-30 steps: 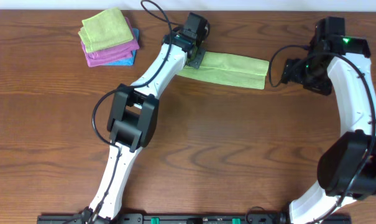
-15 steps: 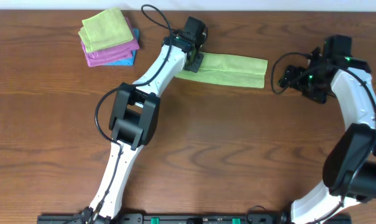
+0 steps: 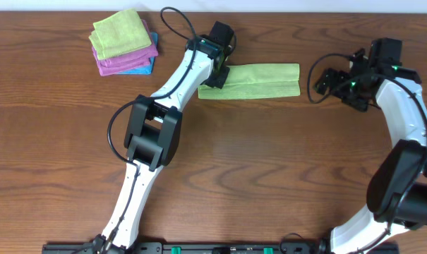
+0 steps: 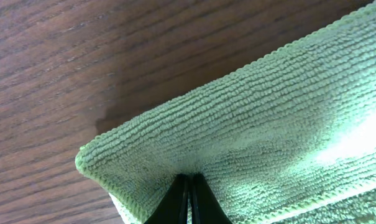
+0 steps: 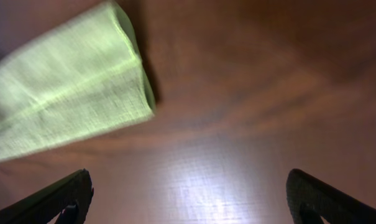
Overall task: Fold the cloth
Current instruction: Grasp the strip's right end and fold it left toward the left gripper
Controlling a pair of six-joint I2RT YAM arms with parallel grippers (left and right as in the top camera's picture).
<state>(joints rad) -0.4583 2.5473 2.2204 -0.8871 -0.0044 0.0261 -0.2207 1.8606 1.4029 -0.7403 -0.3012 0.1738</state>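
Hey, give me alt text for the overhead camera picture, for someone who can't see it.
A folded green cloth lies on a wooden table, its left end pinched in the left claw; the right claw sits open beyond its right end. A stack of folded cloths sits at upper left.

Overhead downward; wrist views near cloth (image 3: 259, 80)

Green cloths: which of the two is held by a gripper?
The long folded green cloth, pinched at one end by the left gripper; the square green cloth tops the stack.
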